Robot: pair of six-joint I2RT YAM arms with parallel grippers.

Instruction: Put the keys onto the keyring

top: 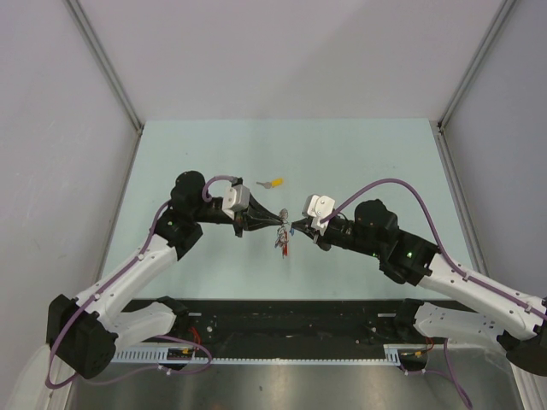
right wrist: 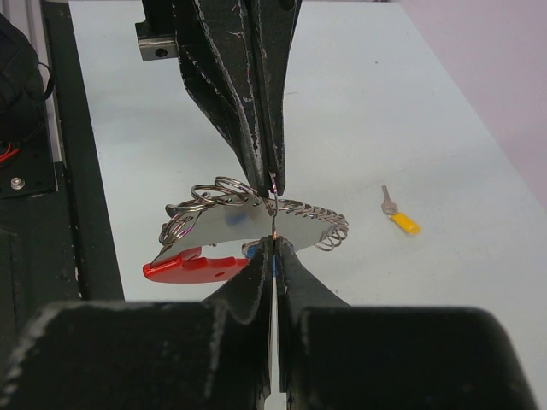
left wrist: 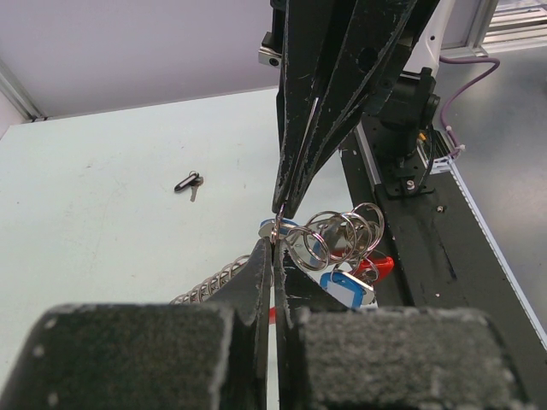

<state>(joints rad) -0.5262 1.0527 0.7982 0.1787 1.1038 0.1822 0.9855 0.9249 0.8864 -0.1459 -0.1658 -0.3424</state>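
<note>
My left gripper (top: 273, 224) and right gripper (top: 296, 227) meet tip to tip above the middle of the table. Both are shut on the same thin silver keyring (right wrist: 273, 213), which stands edge-on between them. In the left wrist view the left gripper (left wrist: 274, 241) pinches the keyring (left wrist: 279, 220) from below and the right gripper (left wrist: 282, 207) from above. A bunch hangs beside the tips: several silver rings (left wrist: 338, 231), a blue-capped key (left wrist: 346, 289), a red-capped key (right wrist: 192, 265) and a short chain (right wrist: 320, 220). A yellow-capped key (top: 273, 183) and a black-capped key lie apart on the table behind the grippers.
The pale green table (top: 359, 154) is walled by grey panels on the left, back and right. A black rail with cables (top: 291, 320) runs along the near edge between the arm bases. Purple cables loop over both wrists.
</note>
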